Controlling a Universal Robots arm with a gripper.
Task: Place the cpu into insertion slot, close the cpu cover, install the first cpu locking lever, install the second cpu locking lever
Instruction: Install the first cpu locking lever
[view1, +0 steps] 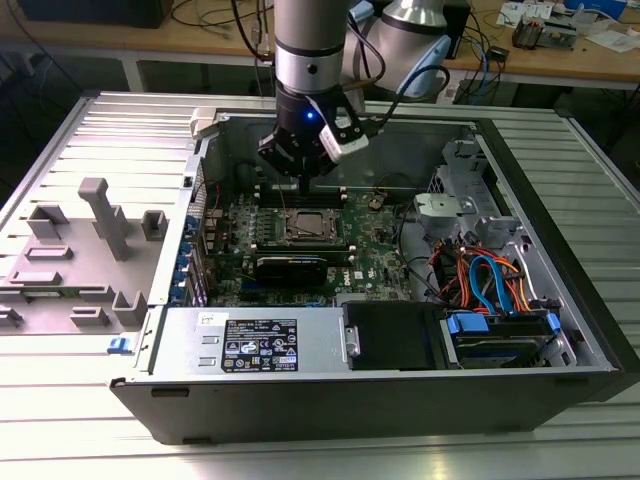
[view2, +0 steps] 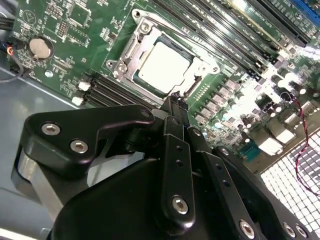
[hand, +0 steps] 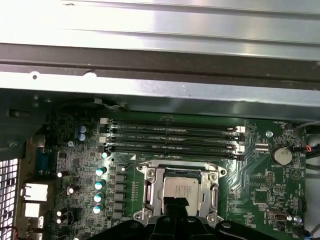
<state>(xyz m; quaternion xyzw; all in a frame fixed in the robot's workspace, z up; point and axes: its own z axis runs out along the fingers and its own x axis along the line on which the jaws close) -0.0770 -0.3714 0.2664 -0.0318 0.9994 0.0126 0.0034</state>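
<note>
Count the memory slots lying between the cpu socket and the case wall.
4 memory slots, parallel, stacked from the case wall toward the cpu socket; none looks hidden.

Cpu (view1: 303, 226) (view2: 164, 67) (hand: 182, 190): small square chip, silver-grey top, seated flat in the socket at centre of the exterior view; cpu cover (view2: 131, 55) (hand: 151, 192): thin metal frame, lying flat around the chip's edges, middle open.

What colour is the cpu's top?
Silver-grey metal; the cpu shows best in the second wrist view.
</note>
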